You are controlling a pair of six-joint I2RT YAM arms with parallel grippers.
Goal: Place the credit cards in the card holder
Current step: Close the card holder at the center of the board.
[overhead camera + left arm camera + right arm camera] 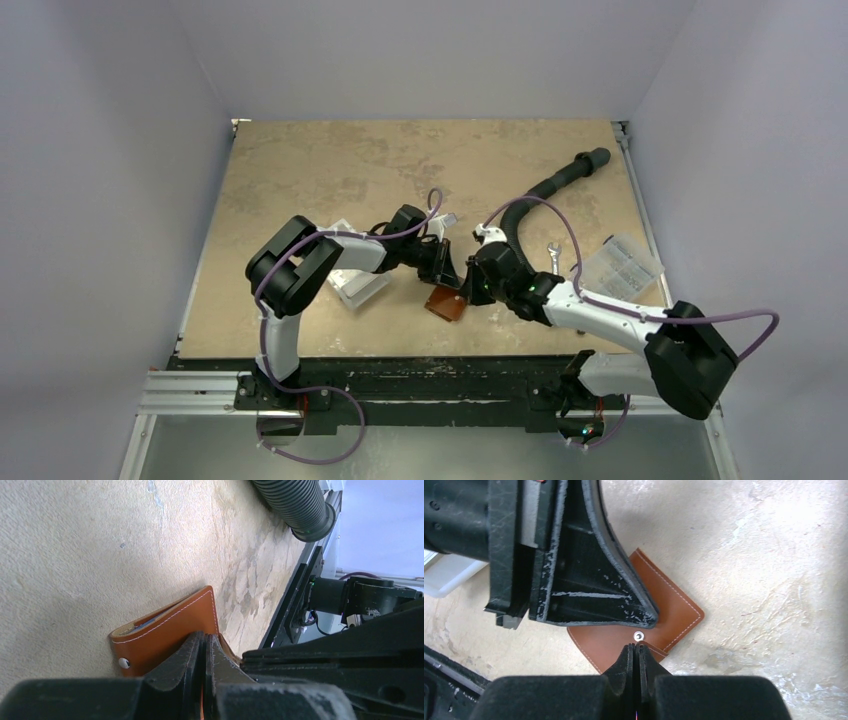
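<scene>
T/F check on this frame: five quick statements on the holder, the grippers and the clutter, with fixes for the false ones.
1. The card holder lies folded on the table. True.
2. The right gripper stands wide open. False: its fingers are pressed together, with the tips right by the holder's snap.
3. The clear printed packet lies at the table's left edge. False: it lies at the right edge, beside the right arm.
4. The black hose lies on the far right part of the table. True.
5. The left gripper is shut, with its tips over the card holder. True.
</scene>
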